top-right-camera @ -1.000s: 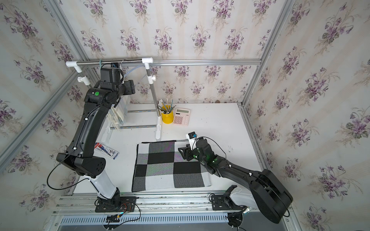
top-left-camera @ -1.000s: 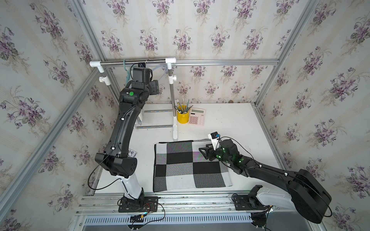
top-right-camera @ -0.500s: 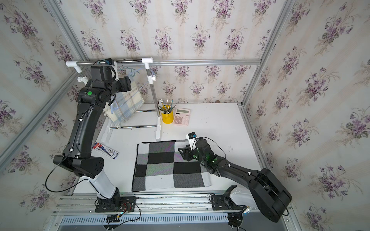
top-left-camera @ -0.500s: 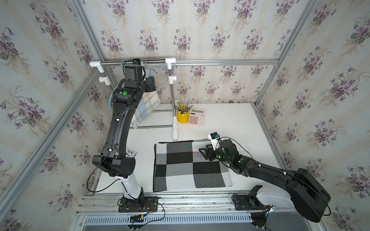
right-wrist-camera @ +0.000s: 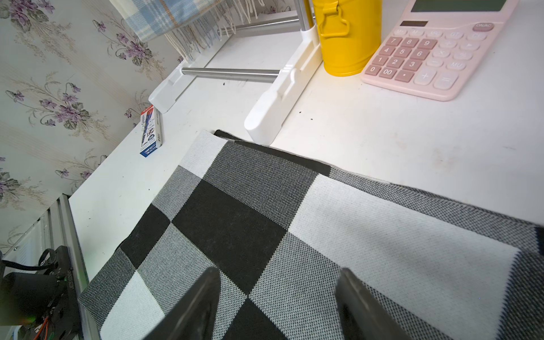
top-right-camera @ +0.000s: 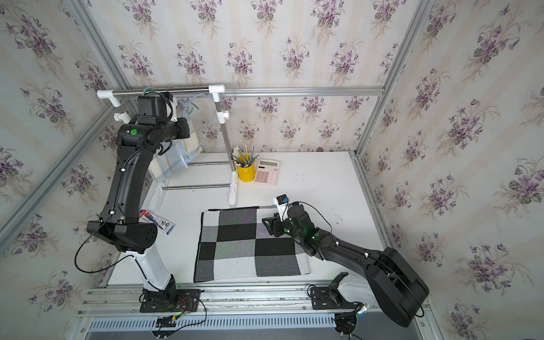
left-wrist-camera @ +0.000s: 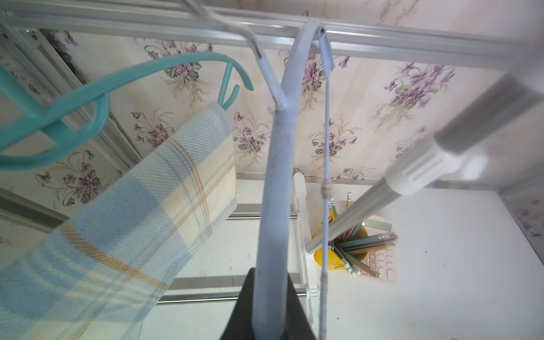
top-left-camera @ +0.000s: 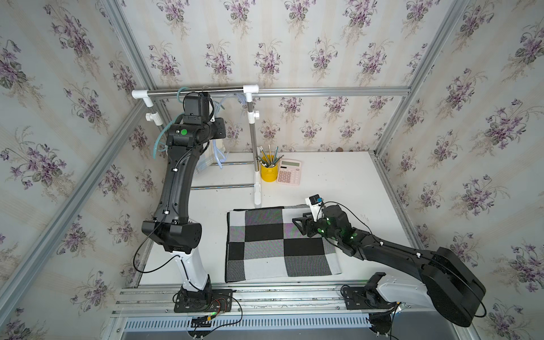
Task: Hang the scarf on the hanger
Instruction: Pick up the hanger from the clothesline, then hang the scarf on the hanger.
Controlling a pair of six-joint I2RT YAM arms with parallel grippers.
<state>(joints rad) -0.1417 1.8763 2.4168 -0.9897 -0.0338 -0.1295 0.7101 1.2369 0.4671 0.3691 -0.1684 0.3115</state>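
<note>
At the far left of the table [top-left-camera: 338, 176], by flowered walls [top-left-camera: 294, 44], my left pincer [left-wrist-camera: 269, 275] clamps the hanger [left-wrist-camera: 278, 176] while my right pincer [right-wrist-camera: 278, 270] gapes over the scarf [top-left-camera: 279, 244].

Floral wallpapered walls [top-left-camera: 294, 44], white tabletop [top-left-camera: 338, 182], aluminium frame [top-left-camera: 323, 91]

Checked scarf [top-right-camera: 250, 244] flat on the table [top-right-camera: 323, 188], right tool [top-right-camera: 268, 226] over its far right corner, left arm [top-right-camera: 126, 176] up at the rail [top-right-camera: 188, 91] by a pale hanger [top-right-camera: 192, 103], yellow cup [top-right-camera: 246, 174] beside pink calculator [top-right-camera: 266, 173]
</note>
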